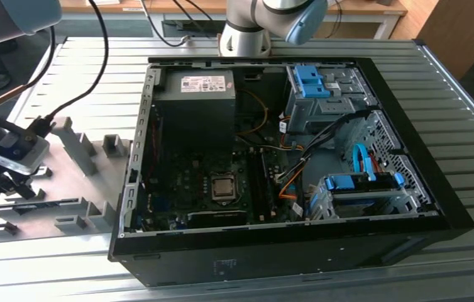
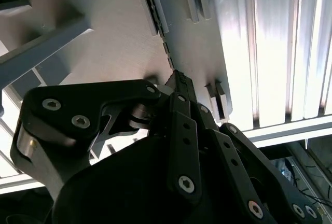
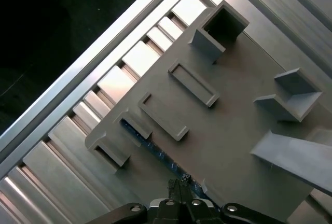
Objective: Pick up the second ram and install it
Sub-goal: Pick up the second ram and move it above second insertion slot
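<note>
Even, soft light leaves the ribbed table pale in the exterior view, while the open case is dim inside. In the second wrist view glare whitens the table's ribs and the pincer is near-black. In the first wrist view the blocks cast soft shadows, with blackness beyond the table's edge.

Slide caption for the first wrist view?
Gripper closed above the memory stick seated in the gray fixture plate.
</note>
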